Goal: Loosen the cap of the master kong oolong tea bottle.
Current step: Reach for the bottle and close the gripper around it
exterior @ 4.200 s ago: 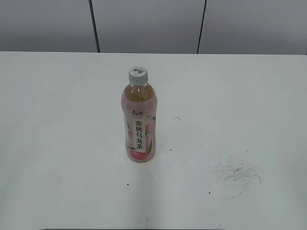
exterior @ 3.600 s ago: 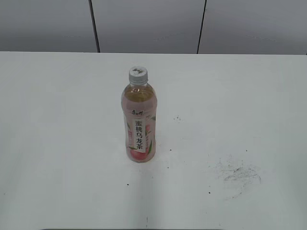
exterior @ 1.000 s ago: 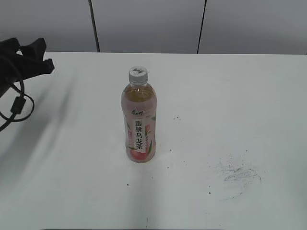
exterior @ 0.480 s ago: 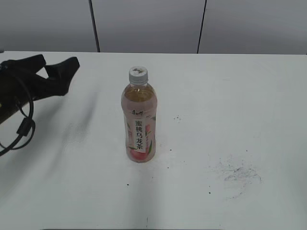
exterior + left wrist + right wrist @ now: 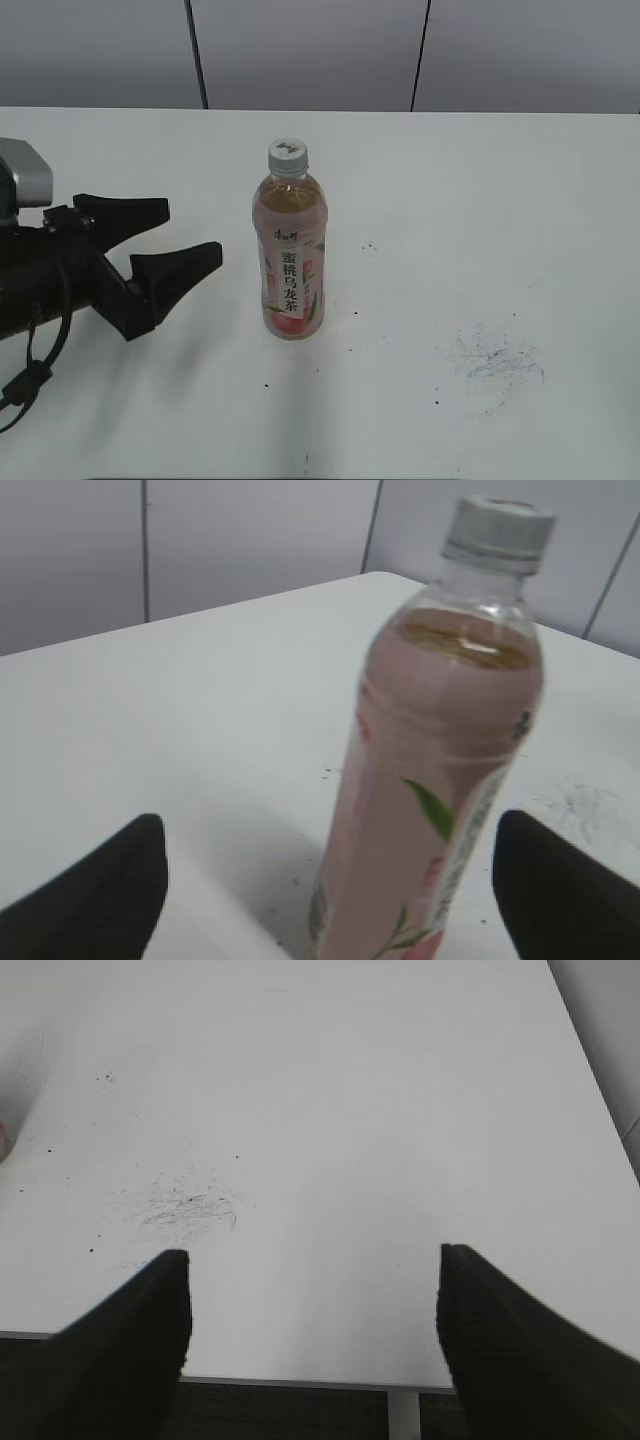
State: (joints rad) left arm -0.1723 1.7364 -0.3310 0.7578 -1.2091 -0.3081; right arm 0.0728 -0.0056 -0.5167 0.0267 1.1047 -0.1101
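The master kong oolong tea bottle [image 5: 291, 262] stands upright near the middle of the white table [image 5: 480, 200], with its pink-and-white peach label facing the camera. Its light-grey ribbed cap [image 5: 287, 156] sits on the neck. My left gripper [image 5: 180, 235] is open and empty, level with the bottle's lower half and a short way to its left, apart from it. In the left wrist view the bottle [image 5: 430, 780] and cap [image 5: 497, 530] stand between the two open fingers [image 5: 330, 875]. My right gripper [image 5: 312, 1300] is open and empty over the table's near right edge; it does not show in the exterior view.
A patch of dark scuff marks [image 5: 495, 362] lies on the table right of the bottle and also shows in the right wrist view [image 5: 190, 1205]. The table's front edge [image 5: 300, 1380] is below the right gripper. A grey panelled wall [image 5: 320, 50] stands behind the table.
My left arm has come in from the far left and moved down and right towards the bottle, fingers open. The bottle has not moved.
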